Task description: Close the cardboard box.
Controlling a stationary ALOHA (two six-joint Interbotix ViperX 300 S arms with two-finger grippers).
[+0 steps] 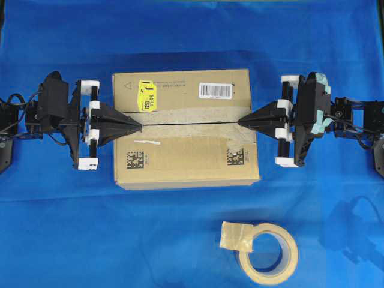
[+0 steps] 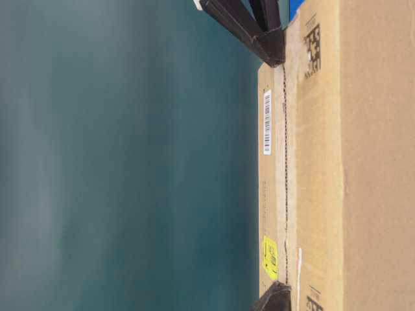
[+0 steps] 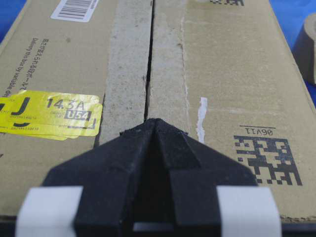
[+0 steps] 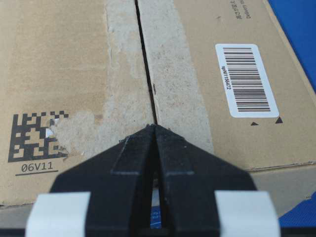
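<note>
Blue counter [image 1: 60, 228] carries the cardboard box [image 1: 180, 153], flaps down; both closed end effectors, left [image 1: 139, 127] and right [image 1: 240, 122], touch its seam ends.

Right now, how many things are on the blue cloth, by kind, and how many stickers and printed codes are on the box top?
Box: 1
Tape roll: 1
Yellow sticker: 1
White barcode label: 1
Black square codes: 2
Total: 6
</note>
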